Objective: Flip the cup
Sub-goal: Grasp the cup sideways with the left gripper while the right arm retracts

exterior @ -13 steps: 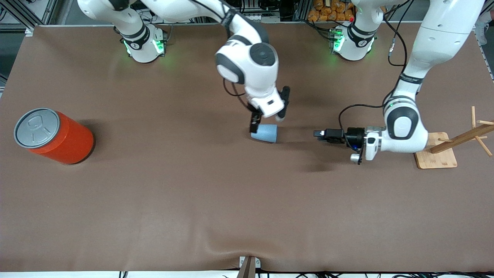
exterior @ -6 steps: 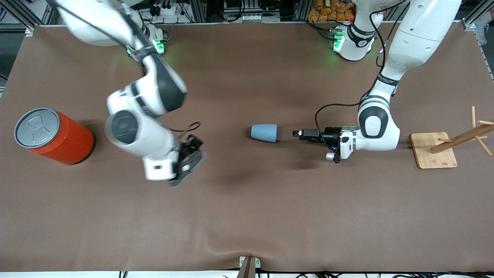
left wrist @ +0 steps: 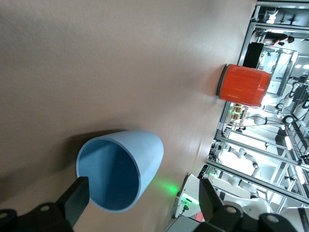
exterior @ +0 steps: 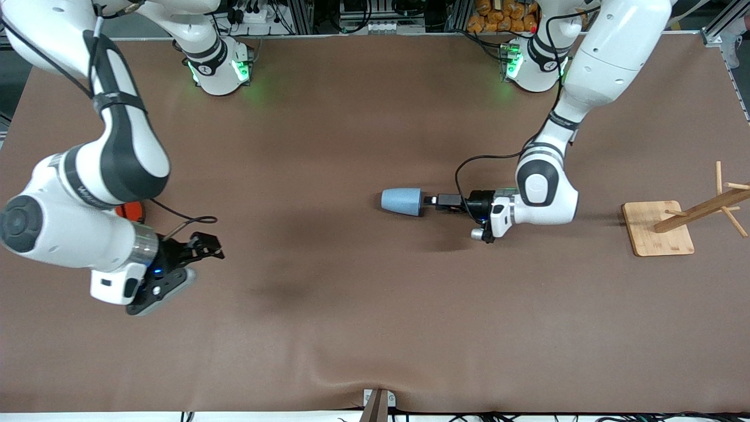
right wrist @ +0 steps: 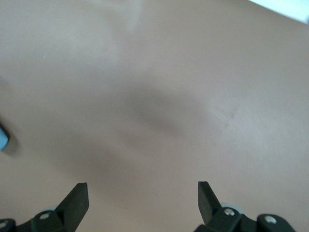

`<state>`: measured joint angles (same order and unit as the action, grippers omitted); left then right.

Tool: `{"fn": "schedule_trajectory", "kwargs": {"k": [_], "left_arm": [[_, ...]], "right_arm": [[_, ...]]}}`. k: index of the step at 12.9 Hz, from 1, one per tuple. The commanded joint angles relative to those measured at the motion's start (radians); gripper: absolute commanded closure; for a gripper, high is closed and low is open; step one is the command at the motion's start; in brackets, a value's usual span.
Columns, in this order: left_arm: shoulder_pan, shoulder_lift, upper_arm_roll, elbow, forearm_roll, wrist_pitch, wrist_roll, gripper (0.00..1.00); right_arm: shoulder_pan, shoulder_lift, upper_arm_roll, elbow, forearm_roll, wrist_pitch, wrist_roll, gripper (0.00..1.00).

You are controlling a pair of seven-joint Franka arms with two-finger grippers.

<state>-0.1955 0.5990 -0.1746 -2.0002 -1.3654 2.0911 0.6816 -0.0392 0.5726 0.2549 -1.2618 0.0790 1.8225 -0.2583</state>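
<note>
Even overhead light throws soft shadows on the table (exterior: 351,328); the right wrist view is blurred.

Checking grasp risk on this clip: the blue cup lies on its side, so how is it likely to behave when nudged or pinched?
The cup lies on its curved wall, so a nudge would probably roll it, curving because it tapers. It looks thin-walled and hollow, likely light and easily shoved. The open left pincer at its mouth could push it away.

There was one small light-blue tapered plastic cup (exterior: 402,201), one large orange can (left wrist: 243,85), one wooden peg rack on a square base (exterior: 682,221), and two white robot arms, each with one black two-finger gripper: left gripper (exterior: 435,200), right gripper (exterior: 202,246).
</note>
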Motion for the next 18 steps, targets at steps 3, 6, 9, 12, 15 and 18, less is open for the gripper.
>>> {"fn": "schedule_trajectory", "kwargs": {"k": [3,6,9,12,15,18], "left_arm": [[-0.047,0.011,0.004,0.006,-0.044,0.038,-0.001,0.00],[-0.097,0.016,0.004,0.005,-0.081,0.096,-0.001,0.01],[-0.110,0.016,0.004,0.000,-0.081,0.105,-0.001,0.34],[-0.113,0.016,0.004,0.000,-0.081,0.106,-0.001,0.89],[-0.102,0.007,0.006,0.000,-0.078,0.106,-0.002,1.00],[-0.090,-0.062,0.015,0.004,-0.037,0.101,-0.086,1.00]], "right_arm": [[0.016,-0.209,-0.047,-0.019,-0.041,-0.185,0.485,0.00],[0.018,-0.417,-0.156,-0.150,-0.030,-0.276,0.484,0.00],[0.021,-0.618,-0.178,-0.290,-0.016,-0.268,0.488,0.00],[0.019,-0.652,-0.180,-0.335,-0.031,-0.275,0.485,0.00],[0.012,-0.633,-0.180,-0.312,-0.053,-0.269,0.468,0.00],[0.021,-0.605,-0.178,-0.274,-0.056,-0.273,0.462,0.00]]}}
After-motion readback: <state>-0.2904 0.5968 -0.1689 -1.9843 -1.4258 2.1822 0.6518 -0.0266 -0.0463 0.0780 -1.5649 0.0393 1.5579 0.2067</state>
